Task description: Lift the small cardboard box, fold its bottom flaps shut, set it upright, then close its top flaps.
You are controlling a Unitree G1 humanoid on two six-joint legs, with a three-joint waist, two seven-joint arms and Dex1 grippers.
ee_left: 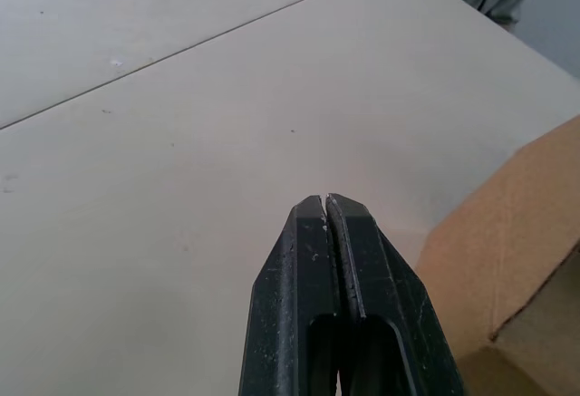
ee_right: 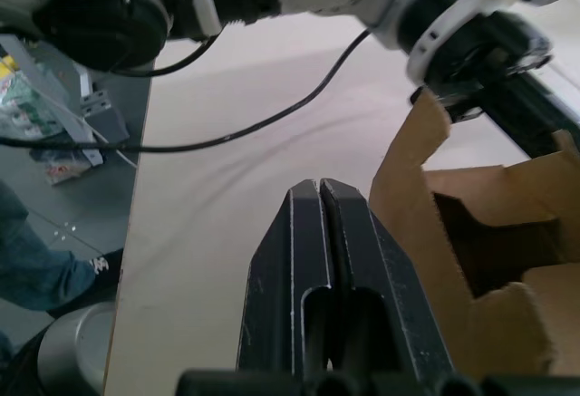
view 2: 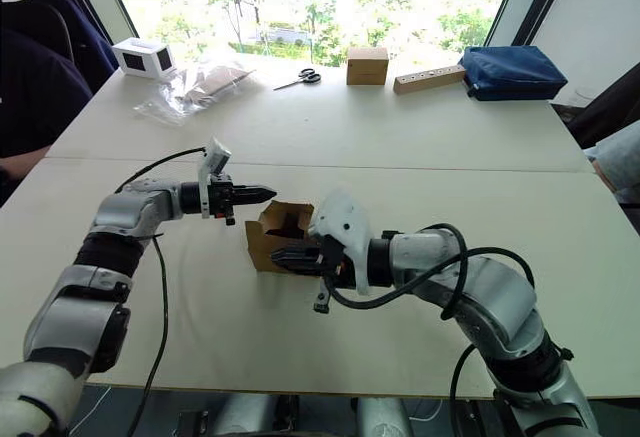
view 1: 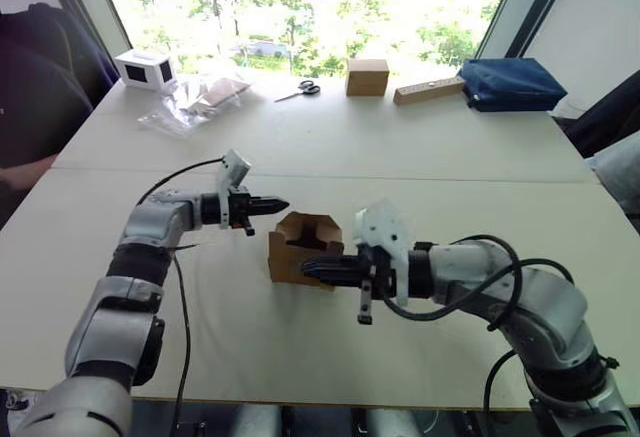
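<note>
Small cardboard box (view 1: 303,248) sits on the white tabletop (view 1: 330,147), directly between the two tools. Its upper side is open, flaps (view 1: 300,227) standing up around a dark interior; which set of flaps these are cannot be told.

Left tool (view 1: 272,203): fingers pressed together, tips meeting along a thin seam, nothing between them. It hangs just beside the box's upper far-left corner, pointing toward it; whether the tip touches the cardboard cannot be told. In the left wrist view the closed fingers (ee_left: 335,269) sit over bare tabletop with a brown box wall close alongside.

Right tool (view 1: 318,267): fingers likewise closed flat on each other, empty. It hangs against the box's near wall, tips at or overlapping the cardboard edge. In the right wrist view the closed fingers (ee_right: 331,269) run alongside an upright flap, with the notched open interior just beyond and the left tool at the box's far side.

Well beyond both tools, along the far edge by the window: white box with dark window (view 1: 146,68), crumpled clear plastic bag (view 1: 195,102), scissors (view 1: 299,89), a second smoother cardboard cube (view 1: 367,76), a wooden block (view 1: 428,90), a dark blue pouch (view 1: 511,83). A person's dark sleeve (view 1: 35,97) shows off to the left tool's side.
</note>
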